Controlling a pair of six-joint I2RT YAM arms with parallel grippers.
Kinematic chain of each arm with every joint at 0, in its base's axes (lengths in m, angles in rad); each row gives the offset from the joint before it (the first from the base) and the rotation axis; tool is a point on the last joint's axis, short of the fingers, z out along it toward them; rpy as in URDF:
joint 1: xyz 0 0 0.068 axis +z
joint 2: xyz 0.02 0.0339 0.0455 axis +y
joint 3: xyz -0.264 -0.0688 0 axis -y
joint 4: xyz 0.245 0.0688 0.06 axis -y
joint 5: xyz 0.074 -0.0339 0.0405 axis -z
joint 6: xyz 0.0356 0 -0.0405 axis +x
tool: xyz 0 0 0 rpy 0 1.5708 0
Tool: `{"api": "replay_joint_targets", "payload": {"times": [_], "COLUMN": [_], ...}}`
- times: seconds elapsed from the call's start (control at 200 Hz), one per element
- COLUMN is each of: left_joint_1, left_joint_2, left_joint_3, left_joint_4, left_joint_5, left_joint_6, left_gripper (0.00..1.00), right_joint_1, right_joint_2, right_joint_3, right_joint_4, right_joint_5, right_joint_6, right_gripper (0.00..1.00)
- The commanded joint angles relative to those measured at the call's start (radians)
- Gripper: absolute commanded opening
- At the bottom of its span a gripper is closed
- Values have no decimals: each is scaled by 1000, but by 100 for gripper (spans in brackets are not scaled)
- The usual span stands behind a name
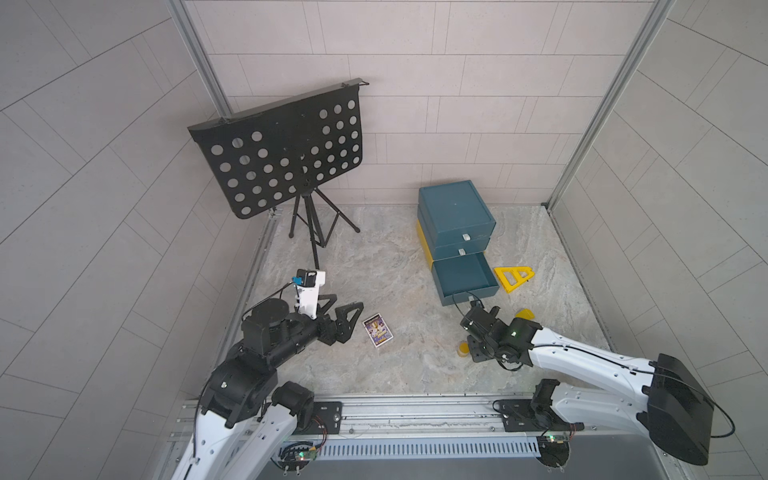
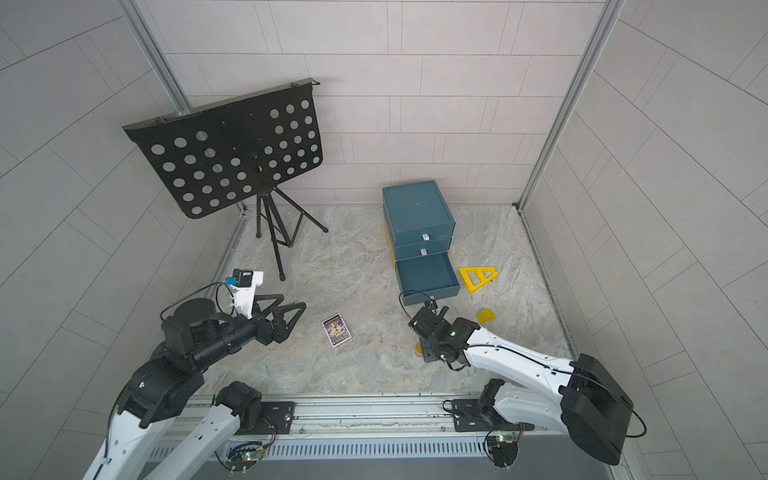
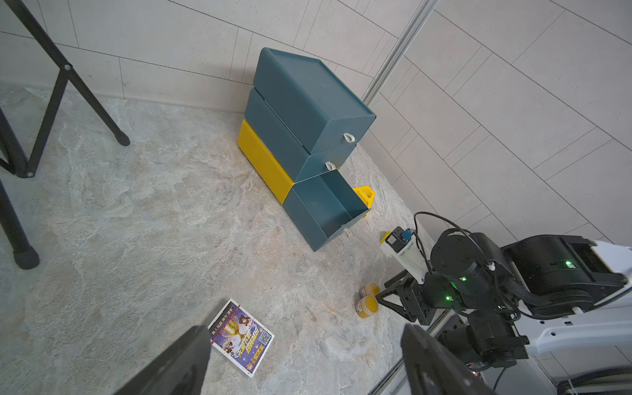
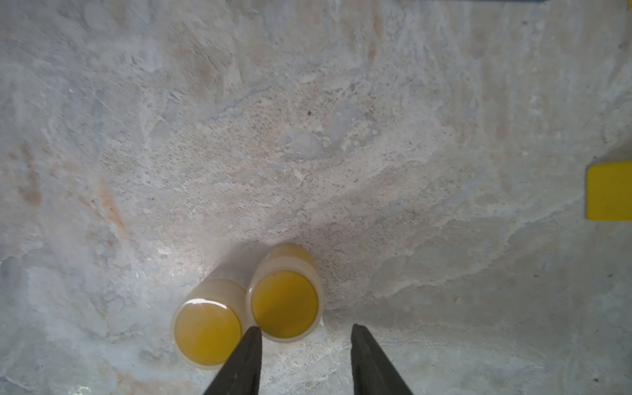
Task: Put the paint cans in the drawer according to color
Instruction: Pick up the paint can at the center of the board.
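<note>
Two paint cans with orange-amber lids stand upright, touching each other, on the stone table: one [image 4: 208,333] and the other [image 4: 285,304]. In both top views my right arm hides all but a sliver of them [image 1: 462,348] [image 2: 417,349]. My right gripper [image 4: 306,330] hangs open just above them and holds nothing. One fingertip [image 4: 254,333] lies over the seam between the cans. The bottom drawer [image 1: 469,296] [image 2: 428,274] of the teal and yellow stack is pulled out and shows a bare floor. The upper two are shut. My left gripper [image 1: 349,300] [image 3: 304,328] is open and holds nothing, far to the left.
A printed card [image 1: 377,329] lies between the arms. A yellow triangle frame [image 1: 513,279] and a yellow block [image 1: 525,313] [image 4: 610,191] lie right of the drawer. A black music stand [image 1: 282,153] stands at the back left.
</note>
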Motion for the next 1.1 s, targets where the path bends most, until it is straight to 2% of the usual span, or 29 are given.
{"api": "replay_joint_targets", "payload": {"times": [0.0, 0.17, 0.37, 0.731, 0.926, 1.096], "left_joint_1": [5, 5, 5, 5, 5, 5], "left_joint_2": [-10, -12, -8, -9, -10, -8], "left_joint_3": [-7, -7, -6, -7, -7, -7], "left_joint_4": [22, 22, 21, 22, 22, 22], "left_joint_5": [4, 1, 3, 4, 3, 4], "left_joint_6": [0, 0, 0, 0, 0, 0], "left_gripper": [95, 94, 95, 95, 95, 95], "right_joint_1": [4, 2, -1, -10, -18, -22], "right_joint_2": [40, 126, 127, 128, 154, 166], "right_joint_3": [-14, 22, 32, 31, 83, 88], "right_joint_4": [36, 67, 70, 68, 63, 52], "right_joint_5": [-5, 11, 40, 51, 48, 54], "right_joint_6": [4, -13, -14, -19, -31, -25], "right_gripper": [48, 48, 43, 47, 48, 42]}}
